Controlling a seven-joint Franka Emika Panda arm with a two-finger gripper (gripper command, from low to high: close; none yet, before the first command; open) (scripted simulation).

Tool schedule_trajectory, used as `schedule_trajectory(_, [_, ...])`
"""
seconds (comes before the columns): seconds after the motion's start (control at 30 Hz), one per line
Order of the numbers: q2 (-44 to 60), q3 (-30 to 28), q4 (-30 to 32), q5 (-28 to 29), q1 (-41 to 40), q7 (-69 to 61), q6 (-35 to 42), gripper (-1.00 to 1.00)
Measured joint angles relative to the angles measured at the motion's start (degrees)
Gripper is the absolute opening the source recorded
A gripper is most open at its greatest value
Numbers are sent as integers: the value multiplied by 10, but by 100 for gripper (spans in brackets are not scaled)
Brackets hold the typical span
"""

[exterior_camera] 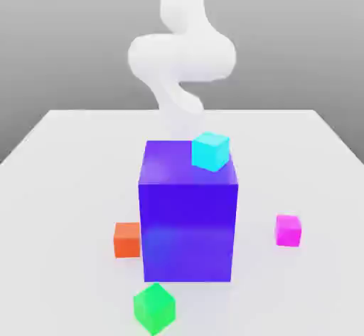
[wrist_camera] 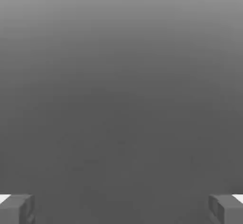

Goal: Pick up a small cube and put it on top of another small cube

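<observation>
The small magenta-pink cube (exterior_camera: 288, 230) sits on the white table (exterior_camera: 64, 156), to the exterior view's right of the big blue-violet block (exterior_camera: 188, 221). A small cyan cube (exterior_camera: 210, 150) appears to rest on that block's top, at its far right corner. A small orange-red cube (exterior_camera: 127, 240) lies against the block's left side, and a small green cube (exterior_camera: 153, 307) lies in front of it. The white arm (exterior_camera: 181, 57) rises behind the block. In the hand view my gripper (wrist_camera: 121, 209) is open, its grey fingers (wrist_camera: 16, 208) far apart with nothing between them.
The big blue-violet block stands tall in the table's middle and hides what lies right behind it. Bare white surface spreads to the left and right of the block, out to the table's edges.
</observation>
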State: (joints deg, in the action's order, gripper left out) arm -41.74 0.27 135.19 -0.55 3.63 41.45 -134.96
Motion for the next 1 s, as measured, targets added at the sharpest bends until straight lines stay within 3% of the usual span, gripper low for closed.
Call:
schedule_trajectory(0.43, [263,45,203,-30,208,-272,-196,0])
schedule_trajectory(0.6, [386,92,290,-10,277,-368,-285,0])
schedule_trajectory(0.7, [451,84,297,35,285,-356,-336,0])
schedule_trajectory(0.87, [555,17,280,83,343,-323,-420,0])
schedule_trajectory(0.9, [569,9,277,85,351,-321,-432,-100])
schedule_trajectory(1.0, [569,9,277,85,351,-321,-431,-100])
